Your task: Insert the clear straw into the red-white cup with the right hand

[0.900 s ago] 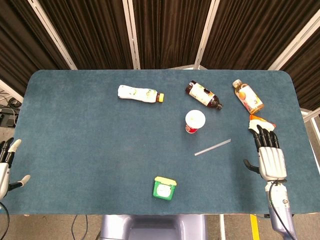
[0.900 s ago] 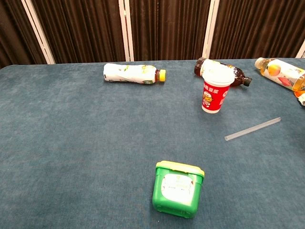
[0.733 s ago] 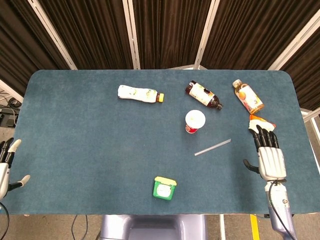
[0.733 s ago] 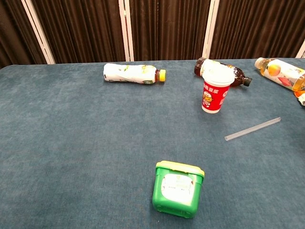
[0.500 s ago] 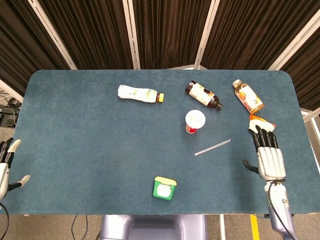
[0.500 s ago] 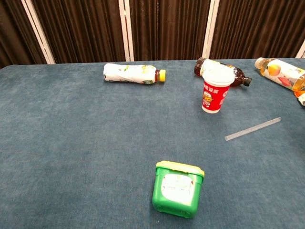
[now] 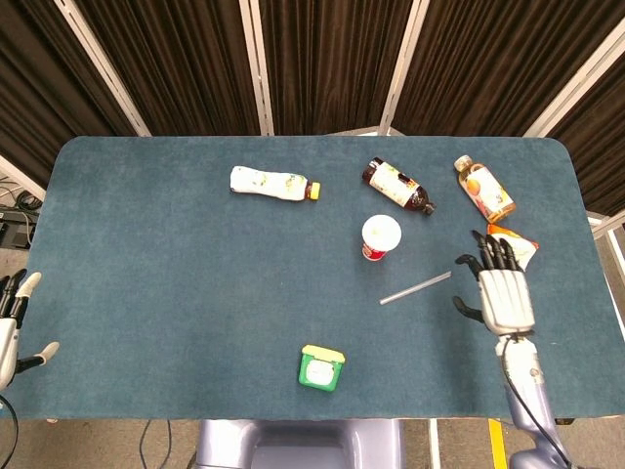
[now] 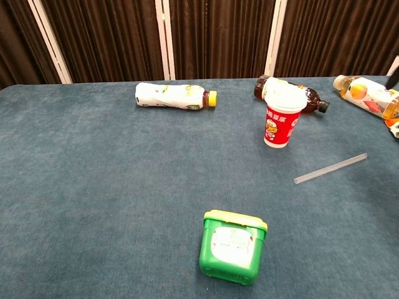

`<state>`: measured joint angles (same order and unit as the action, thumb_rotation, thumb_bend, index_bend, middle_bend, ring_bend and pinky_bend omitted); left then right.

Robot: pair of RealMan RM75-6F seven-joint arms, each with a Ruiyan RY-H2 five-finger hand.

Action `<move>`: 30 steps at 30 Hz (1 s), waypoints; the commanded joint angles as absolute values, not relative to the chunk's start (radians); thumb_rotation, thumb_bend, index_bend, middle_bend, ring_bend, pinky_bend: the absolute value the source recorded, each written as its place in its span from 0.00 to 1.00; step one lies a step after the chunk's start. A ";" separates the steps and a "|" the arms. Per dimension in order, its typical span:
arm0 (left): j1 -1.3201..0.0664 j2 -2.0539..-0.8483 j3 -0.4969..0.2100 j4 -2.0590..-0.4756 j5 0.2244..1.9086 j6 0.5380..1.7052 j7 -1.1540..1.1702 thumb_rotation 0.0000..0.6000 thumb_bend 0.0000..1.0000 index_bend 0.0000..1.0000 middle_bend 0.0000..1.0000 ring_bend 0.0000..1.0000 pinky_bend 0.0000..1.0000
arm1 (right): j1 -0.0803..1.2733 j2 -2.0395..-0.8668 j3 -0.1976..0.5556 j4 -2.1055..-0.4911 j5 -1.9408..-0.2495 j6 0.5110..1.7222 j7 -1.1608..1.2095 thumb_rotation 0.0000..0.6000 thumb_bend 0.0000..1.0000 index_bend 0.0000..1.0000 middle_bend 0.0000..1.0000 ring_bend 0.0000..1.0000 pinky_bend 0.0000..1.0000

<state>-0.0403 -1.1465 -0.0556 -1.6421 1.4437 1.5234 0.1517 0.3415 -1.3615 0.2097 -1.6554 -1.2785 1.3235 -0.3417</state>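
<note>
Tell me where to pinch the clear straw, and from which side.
Pinch the clear straw near its raised end by the right hand, coming from above. It lies flat on the table, apart from the red-white cup, so only its top is reachable.

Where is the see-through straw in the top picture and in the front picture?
Head view: the clear straw lies flat on the table, right of centre, just below and to the right of the red-white cup.
Chest view: the clear straw lies at the right side, below and to the right of the red-white cup.
Shared landmark: the red-white cup, standing upright close to the straw in both.
</note>
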 commanded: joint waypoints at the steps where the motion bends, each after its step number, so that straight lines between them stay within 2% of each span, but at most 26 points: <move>1: -0.040 -1.146 -0.055 -1.642 1.443 1.523 0.150 1.00 0.05 0.00 0.00 0.00 0.00 | 0.388 -1.406 0.224 -1.601 -1.243 1.255 -0.361 1.00 0.21 0.36 0.07 0.00 0.00; 7: -0.041 -1.145 -0.055 -1.640 1.445 1.521 0.146 1.00 0.05 0.00 0.00 0.00 0.00 | 0.456 -1.496 0.230 -1.499 -1.177 1.157 -0.389 1.00 0.21 0.40 0.08 0.00 0.00; 15: -0.042 -1.144 -0.055 -1.639 1.446 1.521 0.143 1.00 0.05 0.00 0.00 0.00 0.00 | 0.498 -1.600 0.227 -1.394 -1.142 1.116 -0.381 1.00 0.22 0.43 0.09 0.00 0.00; 30: -0.042 -1.145 -0.056 -1.639 1.445 1.522 0.144 1.00 0.05 0.00 0.00 0.00 0.00 | 0.519 -1.678 0.205 -1.290 -1.105 1.064 -0.364 1.00 0.33 0.44 0.09 0.00 0.00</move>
<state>-0.0421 -1.1453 -0.0555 -1.6391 1.4455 1.5216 0.1441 0.5170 -1.6748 0.2073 -1.2935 -1.1070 1.0668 -0.3629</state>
